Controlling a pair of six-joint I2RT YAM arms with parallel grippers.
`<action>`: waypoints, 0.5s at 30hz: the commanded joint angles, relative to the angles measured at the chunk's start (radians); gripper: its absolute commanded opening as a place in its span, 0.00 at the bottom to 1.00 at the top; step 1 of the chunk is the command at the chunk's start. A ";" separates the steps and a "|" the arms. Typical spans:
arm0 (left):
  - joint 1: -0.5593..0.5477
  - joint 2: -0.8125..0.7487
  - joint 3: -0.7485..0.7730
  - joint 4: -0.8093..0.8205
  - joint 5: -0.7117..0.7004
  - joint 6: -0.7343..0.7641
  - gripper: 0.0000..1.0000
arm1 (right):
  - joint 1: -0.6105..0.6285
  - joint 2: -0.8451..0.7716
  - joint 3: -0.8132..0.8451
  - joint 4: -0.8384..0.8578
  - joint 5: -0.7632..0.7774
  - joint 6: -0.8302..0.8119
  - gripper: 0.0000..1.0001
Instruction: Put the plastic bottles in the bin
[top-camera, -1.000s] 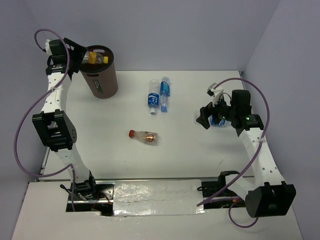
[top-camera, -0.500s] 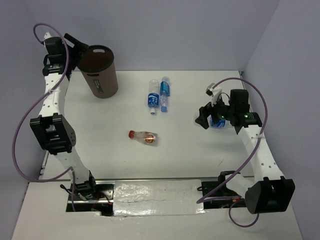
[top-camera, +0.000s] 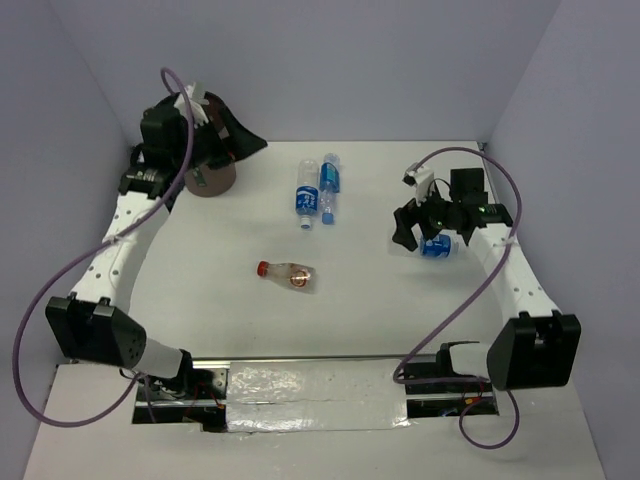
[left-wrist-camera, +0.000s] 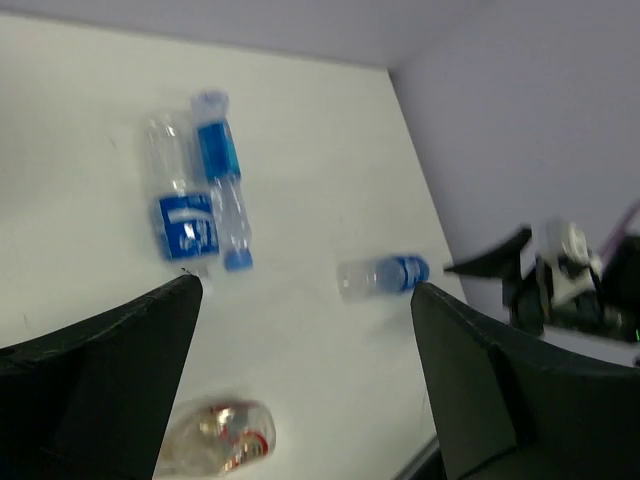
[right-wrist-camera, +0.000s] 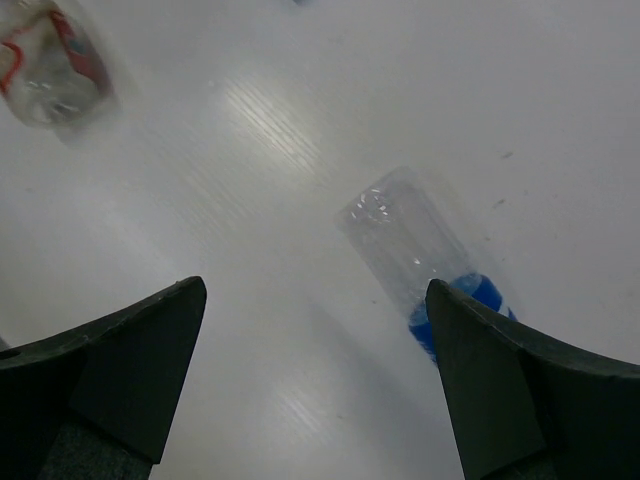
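Observation:
Two blue-labelled bottles (top-camera: 306, 198) (top-camera: 330, 183) lie side by side at mid-table, and also show in the left wrist view (left-wrist-camera: 180, 215) (left-wrist-camera: 222, 190). A red-capped bottle (top-camera: 288, 272) lies nearer the front. A third blue-labelled bottle (top-camera: 440, 247) lies on the table at the right, and in the right wrist view (right-wrist-camera: 415, 250) it is beside my right finger. My right gripper (top-camera: 408, 228) is open and empty above it. My left gripper (top-camera: 240, 140) is open and empty, above the brown bin (top-camera: 212, 181), hiding its mouth.
Purple-grey walls close the table at the back and both sides. The arms' purple cables loop above the left and right edges. A silver strip (top-camera: 310, 385) runs along the near edge between the arm bases.
A yellow-capped bottle at the bin's mouth dropped out of sight. My left arm then swung from the left of the bin to over it. My right gripper moved slightly down.

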 joint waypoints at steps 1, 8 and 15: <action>-0.025 -0.105 -0.144 0.002 0.070 0.048 0.99 | 0.001 0.102 0.071 -0.082 0.133 -0.202 0.98; -0.042 -0.270 -0.443 0.159 0.107 -0.065 0.99 | -0.001 0.249 0.103 -0.176 0.167 -0.558 0.90; -0.051 -0.326 -0.594 0.237 0.121 -0.136 0.99 | 0.007 0.349 0.135 -0.150 0.170 -0.707 1.00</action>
